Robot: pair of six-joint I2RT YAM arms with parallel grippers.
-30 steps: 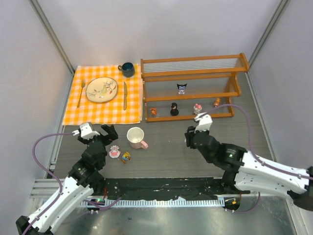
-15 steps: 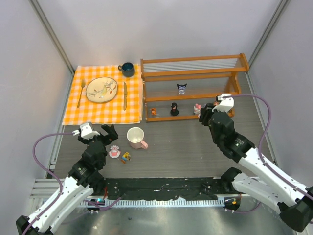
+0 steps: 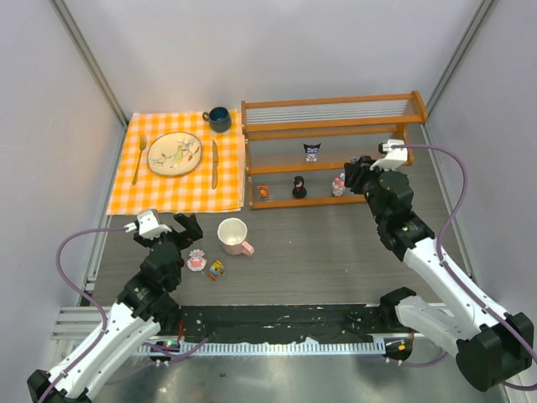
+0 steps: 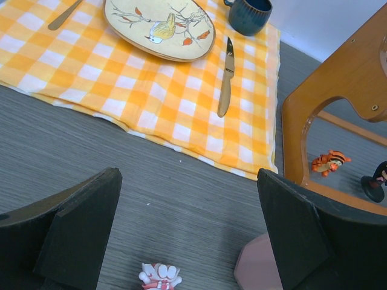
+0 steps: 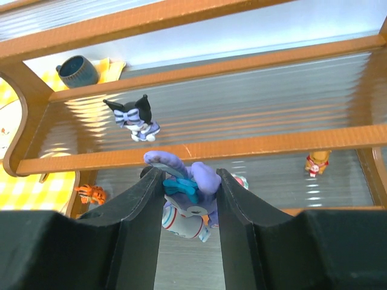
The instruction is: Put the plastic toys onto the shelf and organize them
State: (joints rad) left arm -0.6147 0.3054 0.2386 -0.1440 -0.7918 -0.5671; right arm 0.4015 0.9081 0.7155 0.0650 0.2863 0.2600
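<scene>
Right, status from us. The right gripper (image 5: 188,178) is clamped on the purple-blue figurine (image 5: 184,205), one finger on each side of it. We see it held in front of the right half of the shelf (image 3: 331,126), close to the middle rail. Whether the toy touches any rail we cannot tell.

On the shelf we count:
- the black-eared figurine (image 5: 134,118), upright on the middle rail
- the tiger figurine (image 4: 328,162) at the left end of the bottom tier
- the black figurine (image 3: 299,187) just right of the tiger figurine
- the pink-white figurine (image 3: 339,185) further right, next to the right gripper
- the yellow figurine (image 5: 317,162) near the right post, visible only from the right wrist

The left gripper (image 4: 187,241) hangs over the table with its fingers spread wide and nothing between them. The pink figurine (image 4: 159,275) sits on the table right below that gap. The yellow-blue figurine (image 3: 216,269) lies just beside the pink figurine. The mug (image 3: 233,235) stands near both, toward the shelf. The checked cloth (image 3: 168,180) with the plate (image 3: 174,154) lies left of the shelf.
</scene>
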